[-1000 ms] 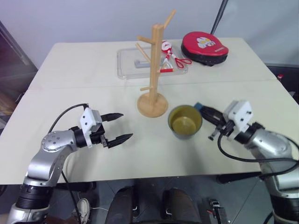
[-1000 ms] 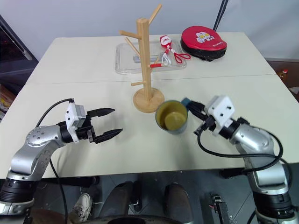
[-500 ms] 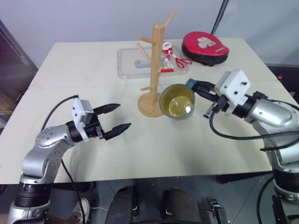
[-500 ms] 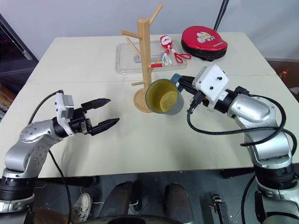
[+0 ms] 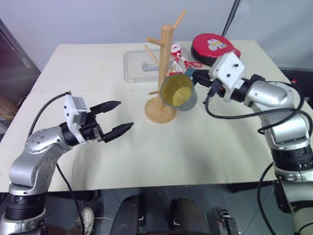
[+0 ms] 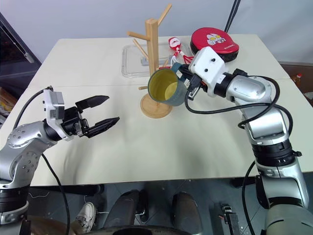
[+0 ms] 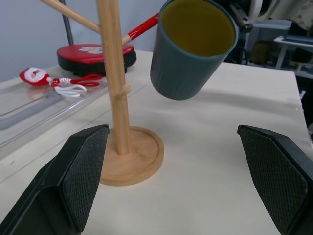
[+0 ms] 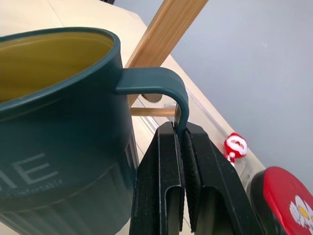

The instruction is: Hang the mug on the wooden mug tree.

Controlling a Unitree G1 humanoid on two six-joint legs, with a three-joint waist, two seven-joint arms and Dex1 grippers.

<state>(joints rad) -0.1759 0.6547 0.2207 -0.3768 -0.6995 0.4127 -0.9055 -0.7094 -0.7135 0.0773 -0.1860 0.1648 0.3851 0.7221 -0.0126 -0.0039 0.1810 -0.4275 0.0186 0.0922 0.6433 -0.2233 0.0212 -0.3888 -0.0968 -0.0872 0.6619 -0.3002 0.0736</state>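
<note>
In the left eye view the right gripper pinches the mug by its handle and holds it in the air, tipped so the yellow inside faces the camera, just beside the post of the mug tree and above its round base; carrying it by the handle leaves the loop free to slip over a peg. The left gripper hovers over the table well to the side, jaws wide and empty, out of the way. Behind the tree lie a clear tray, red-handled scissors and a red round case. The right eye view shows the same: the mug hangs off the table, overlapping the tree's post near a short lower peg. In the left wrist view the mug floats clear above the table, apart from the tree's base, beyond the spread fingers. In the right wrist view the two fingers are clamped narrowly on the handle, and a peg lies just behind the loop, which I judge is being lined up for threading.
</note>
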